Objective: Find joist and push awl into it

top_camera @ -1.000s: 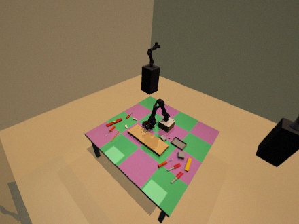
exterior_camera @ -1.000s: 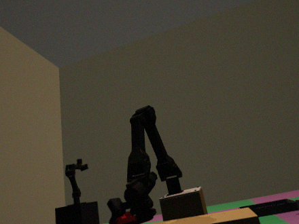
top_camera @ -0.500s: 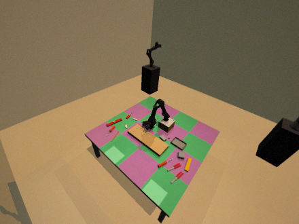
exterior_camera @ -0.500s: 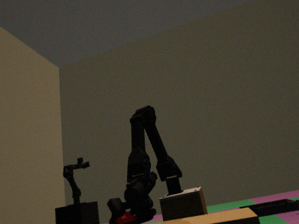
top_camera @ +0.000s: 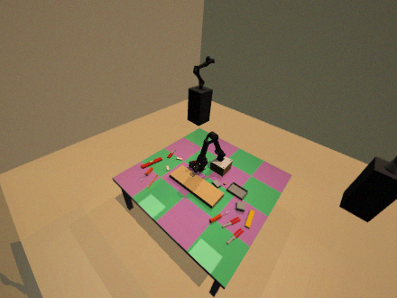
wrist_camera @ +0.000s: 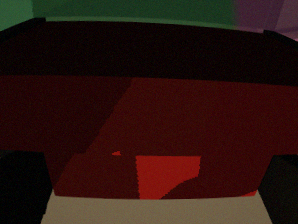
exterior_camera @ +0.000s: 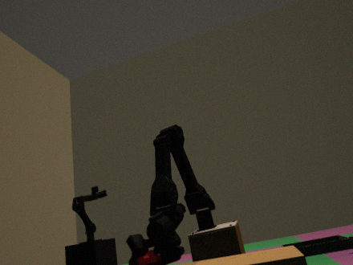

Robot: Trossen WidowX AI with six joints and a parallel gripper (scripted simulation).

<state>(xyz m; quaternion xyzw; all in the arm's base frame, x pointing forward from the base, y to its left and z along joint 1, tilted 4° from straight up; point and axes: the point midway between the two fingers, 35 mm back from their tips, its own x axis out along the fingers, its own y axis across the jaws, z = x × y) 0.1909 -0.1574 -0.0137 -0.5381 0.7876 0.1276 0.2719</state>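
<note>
The floor panel (top_camera: 205, 190) (exterior_camera: 281, 255) is a long tan board on the table. My gripper (top_camera: 197, 167) (exterior_camera: 148, 257) (wrist_camera: 157, 145) is at its far left part, low by the back edge. It is shut on the stud finder (wrist_camera: 165, 115), a wide red and black body that fills the wrist view between the two dark fingers. Whether it touches the panel cannot be told. The grey tray (top_camera: 235, 194) lies behind the panel, to the right. An orange-handled tool (top_camera: 216, 218) with a thin metal shaft lies right of the panel; it may be the awl. The joist is hidden.
A pale-topped box (top_camera: 221, 166) (exterior_camera: 217, 243) stands under the arm's base. Red pliers (top_camera: 232, 222), a yellow bar (top_camera: 249, 218) and a small grey block (top_camera: 240, 206) lie at the right. A red bar (top_camera: 152, 162) and a red-handled tool (top_camera: 148, 172) lie at the left.
</note>
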